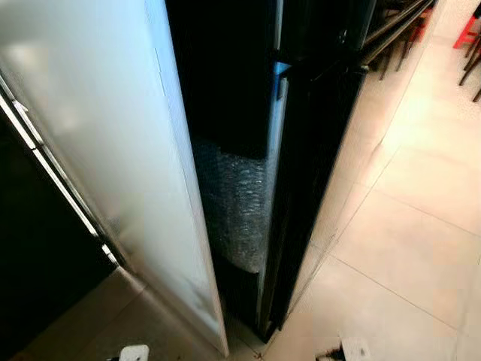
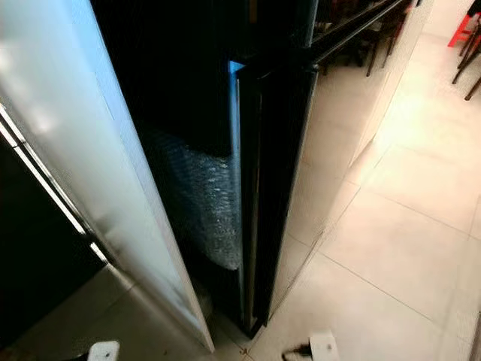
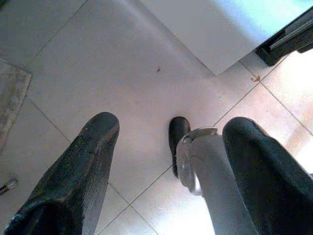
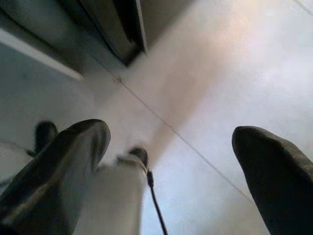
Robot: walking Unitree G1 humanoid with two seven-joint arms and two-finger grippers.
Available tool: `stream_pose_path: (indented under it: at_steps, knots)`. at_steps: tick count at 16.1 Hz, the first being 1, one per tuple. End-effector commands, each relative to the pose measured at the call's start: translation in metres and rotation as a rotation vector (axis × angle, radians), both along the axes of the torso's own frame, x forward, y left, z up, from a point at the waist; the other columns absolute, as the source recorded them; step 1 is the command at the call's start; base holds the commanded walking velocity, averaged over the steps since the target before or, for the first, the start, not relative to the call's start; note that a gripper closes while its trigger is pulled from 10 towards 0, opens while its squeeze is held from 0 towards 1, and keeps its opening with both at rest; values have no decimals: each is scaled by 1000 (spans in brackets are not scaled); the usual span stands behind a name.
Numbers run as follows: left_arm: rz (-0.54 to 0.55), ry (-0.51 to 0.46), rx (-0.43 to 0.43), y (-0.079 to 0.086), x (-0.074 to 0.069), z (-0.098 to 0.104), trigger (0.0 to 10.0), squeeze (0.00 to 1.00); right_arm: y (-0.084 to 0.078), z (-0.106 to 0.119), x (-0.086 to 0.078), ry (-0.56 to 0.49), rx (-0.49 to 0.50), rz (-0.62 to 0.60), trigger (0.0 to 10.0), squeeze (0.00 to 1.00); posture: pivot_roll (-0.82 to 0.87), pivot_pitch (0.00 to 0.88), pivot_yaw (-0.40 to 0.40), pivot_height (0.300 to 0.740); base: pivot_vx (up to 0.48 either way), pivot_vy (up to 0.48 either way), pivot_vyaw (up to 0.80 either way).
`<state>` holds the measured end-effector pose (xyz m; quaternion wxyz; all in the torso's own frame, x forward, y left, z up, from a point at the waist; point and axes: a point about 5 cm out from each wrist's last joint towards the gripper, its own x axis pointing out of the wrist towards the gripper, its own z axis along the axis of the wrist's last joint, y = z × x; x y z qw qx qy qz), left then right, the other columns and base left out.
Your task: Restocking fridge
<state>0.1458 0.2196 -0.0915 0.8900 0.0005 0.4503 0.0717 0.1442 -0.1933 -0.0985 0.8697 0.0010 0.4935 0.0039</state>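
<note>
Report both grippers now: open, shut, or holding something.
Left gripper: open, holding nothing, hanging over the floor.
Right gripper: open, holding nothing, hanging over the floor.

Two broad, matte black fingers (image 3: 73, 181) with rounded tips are seen on the left gripper (image 3: 171, 147), and between them, above the floor tiles (image 3: 122, 73), a silver-grey leg (image 3: 205, 171) ending in a black foot (image 3: 177, 137); the right gripper (image 4: 171, 161) carries like fingers and a thin black cable (image 4: 156, 205).

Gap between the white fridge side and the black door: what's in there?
Eye views: between the white fridge side and black door sits a bubble-wrapped bundle, in dark shadow. Nothing else discernible.
</note>
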Motion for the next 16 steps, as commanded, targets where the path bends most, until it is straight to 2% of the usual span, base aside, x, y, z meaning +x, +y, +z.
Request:
stream_pose_path:
  at_steps: [1, 5, 9, 13, 16]
  knots:
    - [-4, 12, -5, -3, -1, -1, 10000, 0, -9, -1, -6, 17, -14, 9, 10000, 0, -34, 0, 7, 740, 0, -401, 0]
    - [-15, 14, -2, -1, -2, -1, 10000, 0, -15, -2, -12, 31, -30, -11, 10000, 0, -29, 0, 9, 740, 0, -404, 0]
    - [-17, 11, -2, 0, -1, -1, 10000, 0, 1, -4, -11, 29, -16, 2, 10000, 0, -30, 0, 11, 740, 0, -404, 0]
    - [-20, 9, -2, -1, 1, 0, 10000, 0, 8, -2, 0, 14, -16, -42, 10000, 0, -33, 33, 8, 740, 0, -405, 0]
    - [-13, 10, -8, -3, 0, -1, 10000, 0, 2, 0, 3, 14, -25, -51, 10000, 0, -35, 43, 6, 740, 0, 0, 0]
